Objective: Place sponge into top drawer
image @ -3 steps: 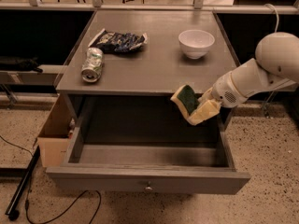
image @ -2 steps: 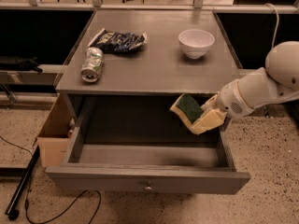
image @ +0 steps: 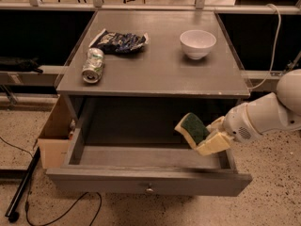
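The sponge [image: 193, 129], dark green face over pale yellow foam, is held tilted in my gripper [image: 207, 136], which is shut on it. The gripper comes in from the right on a white arm and holds the sponge above the right part of the open top drawer [image: 141, 158], just under the table top's front edge. The drawer is grey, pulled fully out, with a small round knob [image: 149, 189] on its front. Its inside is bare where it shows.
On the grey table top [image: 155, 65] lie a crushed can [image: 93, 65], a blue-and-white foil snack bag [image: 120, 42] and a white bowl [image: 197, 44]. A cardboard box [image: 55, 138] stands left of the drawer. A dark pole and cable lie on the floor at lower left.
My gripper has moved with the sponge, mostly level, toward the front over the open drawer's right part, and the arm has drawn slightly right.
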Robot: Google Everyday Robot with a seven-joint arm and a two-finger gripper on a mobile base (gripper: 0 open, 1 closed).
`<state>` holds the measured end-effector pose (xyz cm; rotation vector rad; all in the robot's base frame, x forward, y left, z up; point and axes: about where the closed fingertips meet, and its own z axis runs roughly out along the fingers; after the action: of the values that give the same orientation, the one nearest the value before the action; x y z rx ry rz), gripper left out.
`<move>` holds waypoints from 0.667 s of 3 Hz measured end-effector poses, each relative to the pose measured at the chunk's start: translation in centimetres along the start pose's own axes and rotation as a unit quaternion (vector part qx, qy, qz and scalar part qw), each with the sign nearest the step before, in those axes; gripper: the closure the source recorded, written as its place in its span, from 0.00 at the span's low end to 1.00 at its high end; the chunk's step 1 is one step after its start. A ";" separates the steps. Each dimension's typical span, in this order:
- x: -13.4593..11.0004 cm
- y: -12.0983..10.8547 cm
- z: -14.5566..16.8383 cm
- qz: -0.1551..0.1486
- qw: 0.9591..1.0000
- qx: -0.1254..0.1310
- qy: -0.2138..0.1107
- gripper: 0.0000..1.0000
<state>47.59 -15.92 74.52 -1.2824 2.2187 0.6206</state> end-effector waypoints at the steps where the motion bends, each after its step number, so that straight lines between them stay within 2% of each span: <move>1: -1.1 0.6 1.5 -0.012 1.000 -0.008 0.008 1.00; 2: -0.4 2.4 5.6 -0.003 1.000 -0.029 0.002 1.00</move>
<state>46.74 -11.18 70.79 -1.3200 2.2135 0.6862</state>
